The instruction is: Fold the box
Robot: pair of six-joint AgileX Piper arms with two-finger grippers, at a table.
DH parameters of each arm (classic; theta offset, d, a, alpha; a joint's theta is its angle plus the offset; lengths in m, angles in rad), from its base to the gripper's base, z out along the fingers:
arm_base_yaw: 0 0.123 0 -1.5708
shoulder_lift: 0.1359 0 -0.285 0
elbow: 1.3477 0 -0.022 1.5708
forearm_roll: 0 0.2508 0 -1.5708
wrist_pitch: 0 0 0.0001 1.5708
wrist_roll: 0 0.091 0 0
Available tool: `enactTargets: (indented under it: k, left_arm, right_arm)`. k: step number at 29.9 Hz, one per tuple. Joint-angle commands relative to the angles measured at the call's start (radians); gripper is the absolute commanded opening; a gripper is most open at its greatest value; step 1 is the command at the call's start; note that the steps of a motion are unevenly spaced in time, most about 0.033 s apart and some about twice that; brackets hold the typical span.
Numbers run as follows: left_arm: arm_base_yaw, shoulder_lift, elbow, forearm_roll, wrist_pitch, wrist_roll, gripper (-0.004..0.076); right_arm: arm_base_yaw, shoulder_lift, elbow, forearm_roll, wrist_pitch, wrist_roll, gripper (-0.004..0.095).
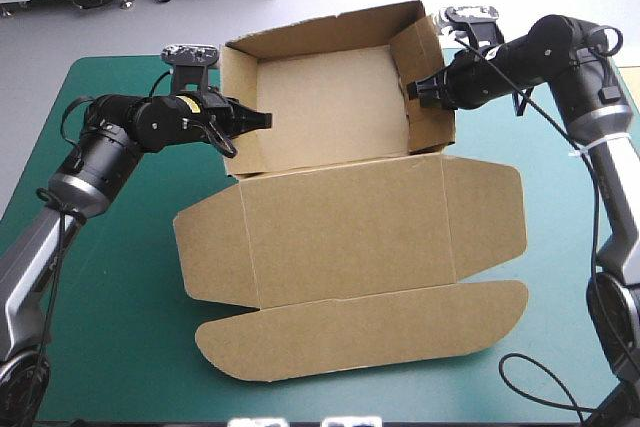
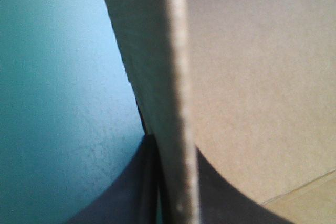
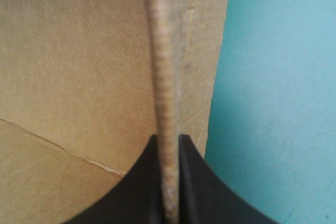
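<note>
The brown box [image 1: 345, 197] is held up over the teal-green desk's centre, with the open tray [image 1: 330, 107] toward twelve o'clock and the lid [image 1: 350, 247] sloping down toward six. My left claw [image 1: 266, 119] is clamped on the tray's nine o'clock wall [image 1: 240, 92]. My right claw [image 1: 411, 90] pinches the three o'clock wall [image 1: 425, 52], its board edge between the black fingers [image 3: 210, 198].

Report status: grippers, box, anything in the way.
Left gripper shut on the box, left wall. Right gripper shut on right wall. Walls raised, lid sloping down. Nothing in the way.
</note>
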Motion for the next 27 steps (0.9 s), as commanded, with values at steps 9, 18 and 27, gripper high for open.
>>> enactTargets:
  k: [9, 18, 27]
  left_arm:
    - [-0.023, 0.135, -0.06, -0.183, 0.143, 0.158, -0.0009]
    - [-0.023, 0.206, -0.099, -0.132, 0.237, 0.189, -0.0009]
    - [-0.023, 0.219, -0.114, 0.002, 0.324, 0.181, -0.0009]
  right_arm:
    - [0.159, 0.119, -0.026, -0.362, 0.056, 0.124, -0.0017]
    - [0.162, 0.184, -0.026, -0.298, 0.058, 0.181, -0.0017]
    - [0.16, 0.186, -0.026, -0.331, 0.058, 0.191, -0.0017]
